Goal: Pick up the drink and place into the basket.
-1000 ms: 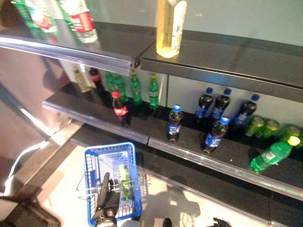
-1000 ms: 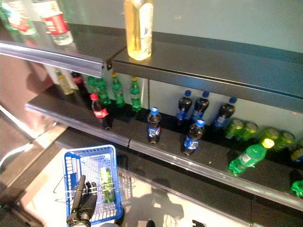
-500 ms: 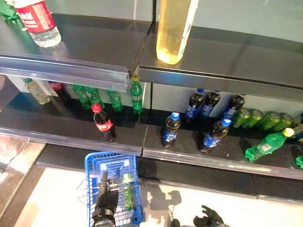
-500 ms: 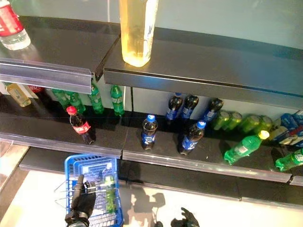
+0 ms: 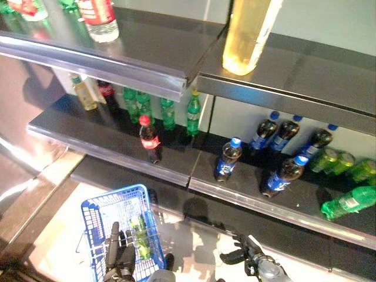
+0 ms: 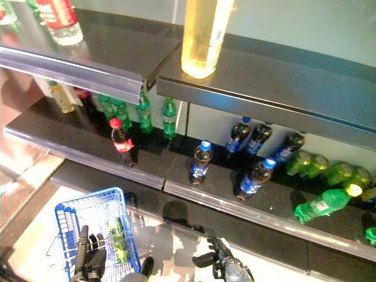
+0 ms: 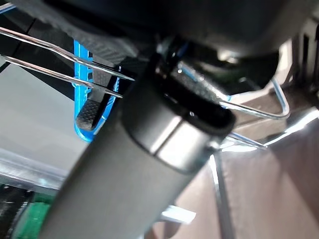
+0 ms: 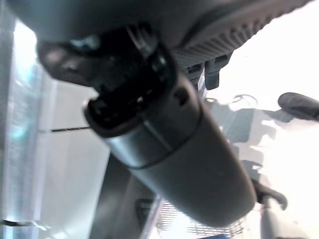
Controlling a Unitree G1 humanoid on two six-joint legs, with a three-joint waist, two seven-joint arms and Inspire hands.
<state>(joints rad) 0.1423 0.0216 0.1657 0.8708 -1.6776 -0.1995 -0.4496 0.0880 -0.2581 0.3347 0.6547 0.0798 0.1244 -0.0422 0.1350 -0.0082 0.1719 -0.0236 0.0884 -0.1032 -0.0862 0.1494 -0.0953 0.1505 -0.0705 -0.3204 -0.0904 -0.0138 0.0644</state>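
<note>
The left hand (image 5: pixel 119 261) grips the basket (image 5: pixel 94 217) by its wire handles; the drink (image 5: pixel 138 236), partly hidden by mesh, lies inside. The right hand (image 5: pixel 242 254), probably relaxed open, hangs below the shelf (image 5: pixel 176 170).

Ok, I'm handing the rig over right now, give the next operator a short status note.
Left hand: curled on the wire handle of the blue plastic basket, carrying it low in front of the shelves.
Right hand: low at the right, holding nothing; fingers spread open.
One green drink bottle lies in the basket.
Cola bottles and a green bottle sit on the dark lower shelf.
Left: any further pick is for the right hand.
</note>
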